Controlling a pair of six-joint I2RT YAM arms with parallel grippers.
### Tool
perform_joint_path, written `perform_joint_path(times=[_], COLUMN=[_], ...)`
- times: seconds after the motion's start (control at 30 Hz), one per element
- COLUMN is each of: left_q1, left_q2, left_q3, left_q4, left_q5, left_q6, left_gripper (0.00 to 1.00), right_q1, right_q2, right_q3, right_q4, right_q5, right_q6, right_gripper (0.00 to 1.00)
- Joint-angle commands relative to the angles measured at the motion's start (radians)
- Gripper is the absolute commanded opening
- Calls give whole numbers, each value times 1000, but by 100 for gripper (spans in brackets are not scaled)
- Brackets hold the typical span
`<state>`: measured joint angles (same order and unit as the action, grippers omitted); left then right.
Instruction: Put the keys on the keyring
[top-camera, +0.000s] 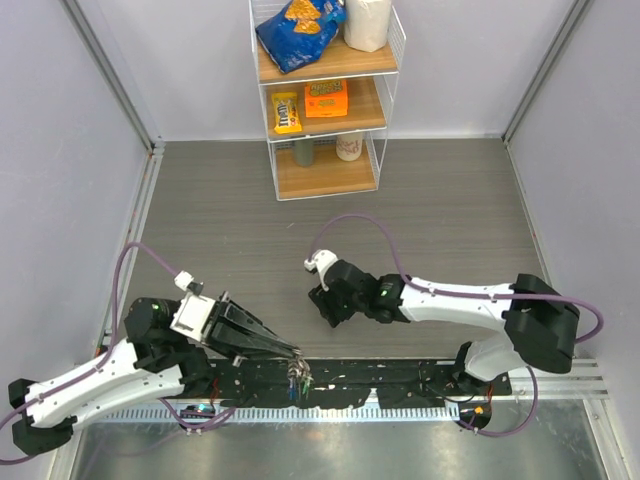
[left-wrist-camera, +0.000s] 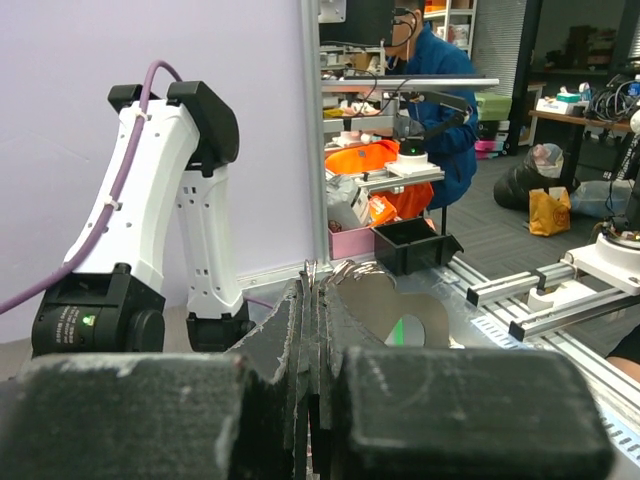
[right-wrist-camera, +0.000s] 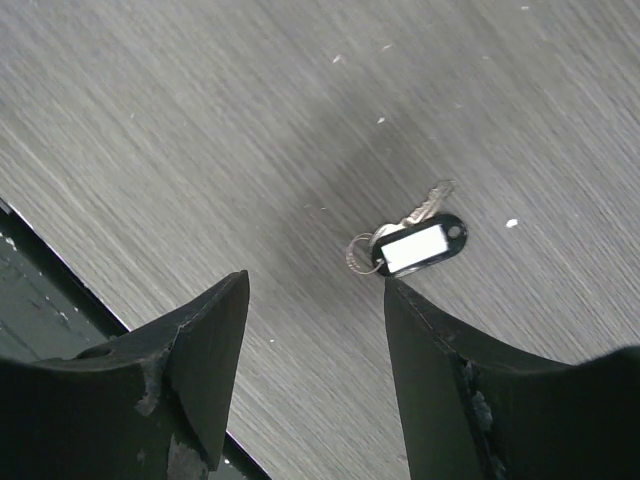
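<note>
My left gripper (top-camera: 293, 357) is shut on the keyring, a thin silvery wire loop (left-wrist-camera: 312, 268) that sticks out between the shut fingertips in the left wrist view. It holds the loop over the black rail at the table's near edge. Green and blue keys (top-camera: 298, 382) hang below its tip, and a green patch (left-wrist-camera: 405, 330) shows behind a metal key blade. My right gripper (right-wrist-camera: 315, 280) is open, low over the table. A whitish-dark tagged key (right-wrist-camera: 420, 246) with a small split ring (right-wrist-camera: 359, 254) lies on the table just beyond its right finger. The right gripper (top-camera: 323, 303) hides this key in the top view.
A wire shelf rack (top-camera: 325, 100) with snacks and cups stands at the back centre. The black rail (top-camera: 400, 380) runs along the near edge between the arm bases. Grey walls close off the left and right sides.
</note>
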<state>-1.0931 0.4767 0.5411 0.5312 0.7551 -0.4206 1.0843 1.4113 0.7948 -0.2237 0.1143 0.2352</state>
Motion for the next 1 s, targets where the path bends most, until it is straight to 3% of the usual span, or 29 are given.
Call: perform_joint_path(times=[0.0, 0.43, 0.8, 0.97], left_q1=[-4, -4, -4, -4], left_q2=[-67, -141, -145, -144], left_q3=[-12, -27, -26, -23], left_q4=[-11, -80, -99, -103], left_q5=[-45, -82, -85, -85], left_q6=[0, 6, 20, 23], left_gripper=[0, 0, 0, 0], right_q1=[84, 135, 143, 143], right_q2=[49, 199, 268, 285], right_q3=[76, 161, 156, 167], right_q4=[-51, -121, -108, -106], right_q5=[117, 338, 311, 305], right_q6=[-122, -281, -313, -318], right_gripper=[63, 55, 50, 42])
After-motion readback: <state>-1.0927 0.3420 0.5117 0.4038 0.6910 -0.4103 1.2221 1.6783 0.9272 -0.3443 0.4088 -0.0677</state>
